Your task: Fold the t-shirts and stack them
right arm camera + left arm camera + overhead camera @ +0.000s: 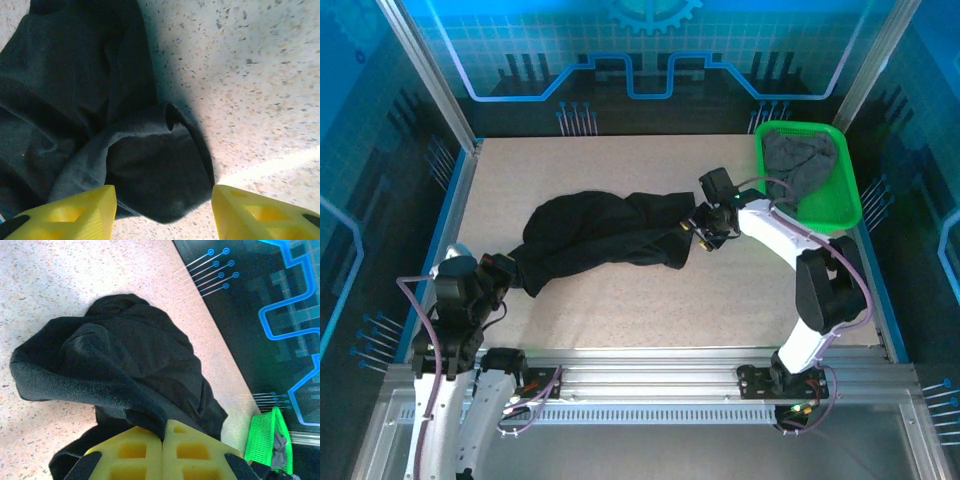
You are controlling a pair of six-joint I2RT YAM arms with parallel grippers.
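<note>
The black t-shirt [605,235] is pinched at one end by the left gripper [162,435]; the right gripper [164,197] is held spread over the other.

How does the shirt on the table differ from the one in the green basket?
The black t-shirt is darker than the dark grey t-shirt. The black one lies on the table, drawn out in a long rumpled band; the grey one is bunched in the green basket. The left hand is shut on the black one's end and the open right hand straddles its other end; no hand touches the grey one. Neither is folded.
</note>
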